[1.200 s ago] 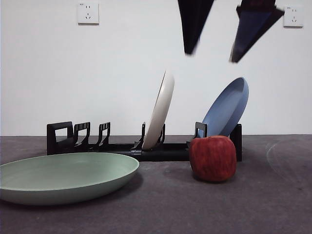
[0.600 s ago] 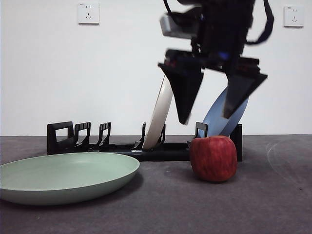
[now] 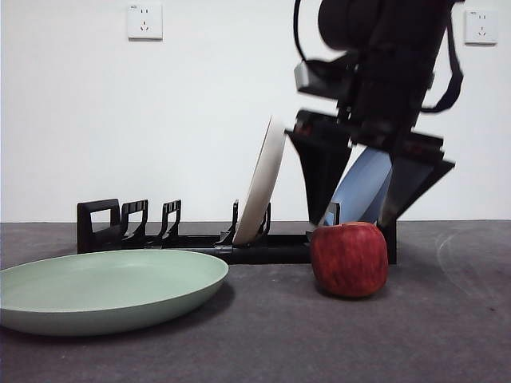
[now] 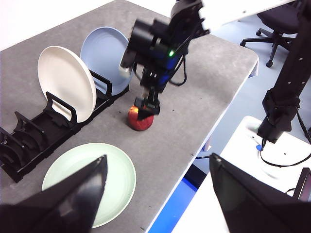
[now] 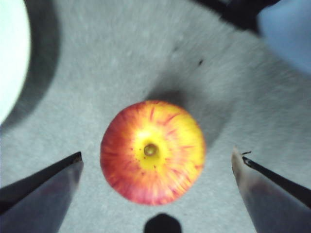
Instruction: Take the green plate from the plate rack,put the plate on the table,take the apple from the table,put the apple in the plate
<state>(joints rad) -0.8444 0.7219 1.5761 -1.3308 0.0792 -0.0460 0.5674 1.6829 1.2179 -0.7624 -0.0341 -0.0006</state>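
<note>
The green plate (image 3: 104,291) lies flat on the table (image 3: 263,335) at the left, in front of the plate rack (image 3: 200,239). The dark red apple (image 3: 349,259) stands on the table at the right end of the rack. My right gripper (image 3: 357,217) hangs open straight over the apple, its jaw tips level with the apple's top, one on each side. In the right wrist view the apple (image 5: 152,151) sits centred between the open jaws (image 5: 156,153). My left gripper (image 4: 158,160) is open and empty, high above the table, looking down on plate (image 4: 90,182) and apple (image 4: 140,119).
A cream-white plate (image 3: 263,183) and a blue plate (image 3: 363,187) stand in the rack just behind the apple and the right gripper. The rack's left slots (image 3: 132,223) hold nothing. The table's edge (image 4: 228,111) lies beyond the apple.
The right arm has come down from the top of the view. Its open jaws have dropped from well above the plates to either side of the apple's top.
</note>
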